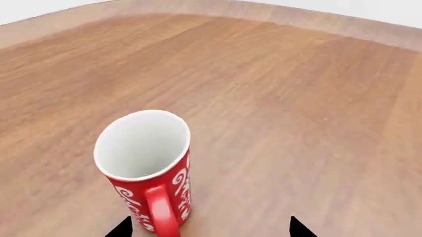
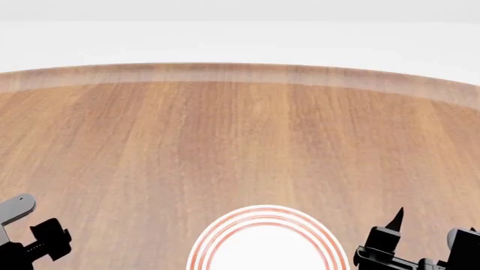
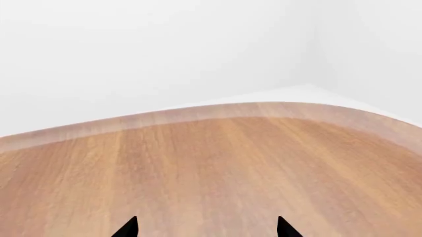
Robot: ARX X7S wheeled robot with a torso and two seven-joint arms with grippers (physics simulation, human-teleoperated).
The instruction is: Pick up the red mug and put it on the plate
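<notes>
The red mug (image 1: 145,168) stands upright on the wooden table in the left wrist view, white inside, with white ornament on its side and its red handle (image 1: 161,212) turned toward the camera. My left gripper (image 1: 211,230) is open, and the mug sits just ahead of it, close to one fingertip (image 1: 122,229) and off to one side of the gap. The mug is out of the head view. The plate (image 2: 264,213), white with red rings, lies at the near edge of the head view between both arms. My right gripper (image 3: 206,230) is open over bare wood.
The wooden table (image 2: 240,140) stretches away to a curved far edge (image 2: 240,72) with a white wall behind it. Part of the left arm (image 2: 34,236) shows at the lower left of the head view, and a right finger (image 2: 396,220) at the lower right.
</notes>
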